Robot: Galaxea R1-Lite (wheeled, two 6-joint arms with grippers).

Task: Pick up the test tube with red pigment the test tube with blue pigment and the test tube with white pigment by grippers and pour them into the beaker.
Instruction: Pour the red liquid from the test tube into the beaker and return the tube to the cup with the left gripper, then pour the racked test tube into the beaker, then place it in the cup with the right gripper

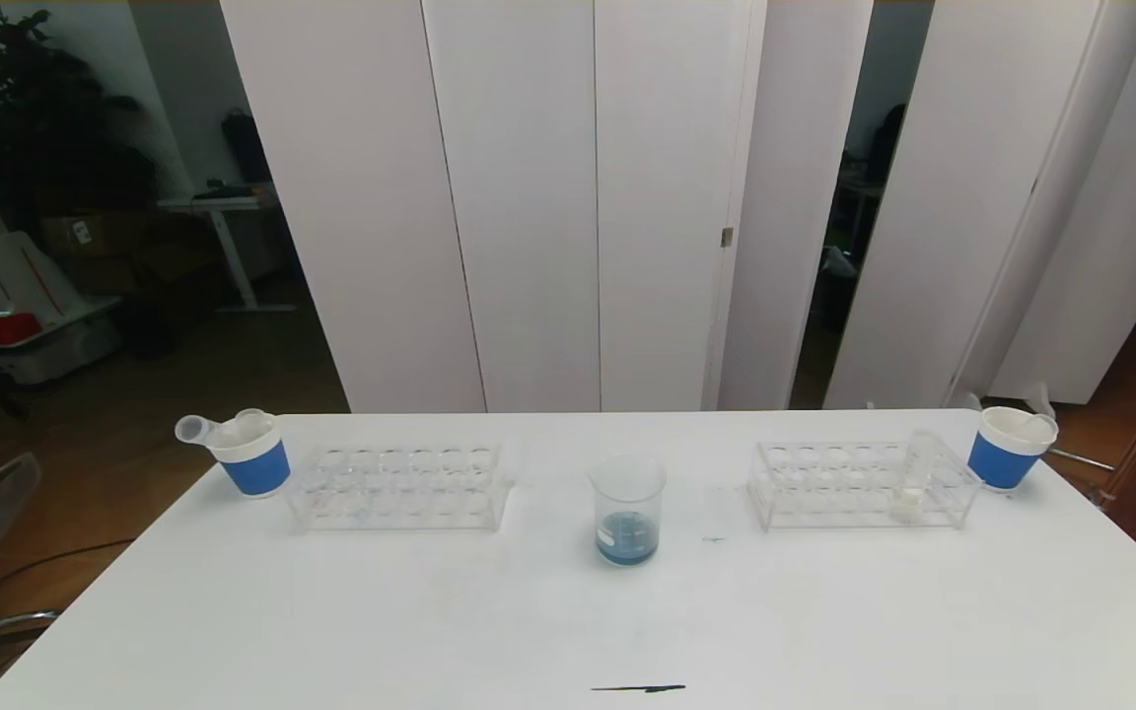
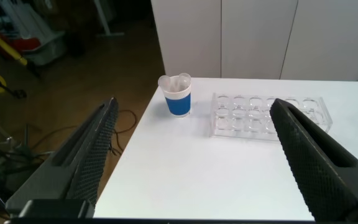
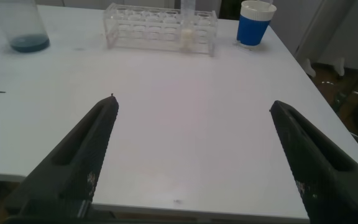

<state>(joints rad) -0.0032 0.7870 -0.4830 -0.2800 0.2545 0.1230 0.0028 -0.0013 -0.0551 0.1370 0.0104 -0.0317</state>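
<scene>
We see a white table (image 1: 568, 611) with wide bare surface along its near half; its left and right edges drop to dark floor. At the middle stands the beaker (image 1: 627, 509), holding a shallow layer of blue liquid. To its left is a clear rack (image 1: 398, 485), apparently without tubes, and beyond that, by the table's left edge, a blue-and-white paper cup (image 1: 250, 456) with a clear tube leaning out over its rim. To the beaker's right is a second rack (image 1: 862, 483) holding the test tube with white pigment (image 1: 915, 478) near its right end, upright or slightly tilted. A second cup (image 1: 1008, 449) sits by the right edge.

From the head camera only part of the left arm's gripper shows, at the left edge. The wrist cameras give us both arms: the left gripper (image 2: 191, 165) hovers near the table's left edge with fingers spread and nothing between them, and the right gripper (image 3: 194, 162) likewise gapes over the near right of the table. What the cups contain is hard to make out.
</scene>
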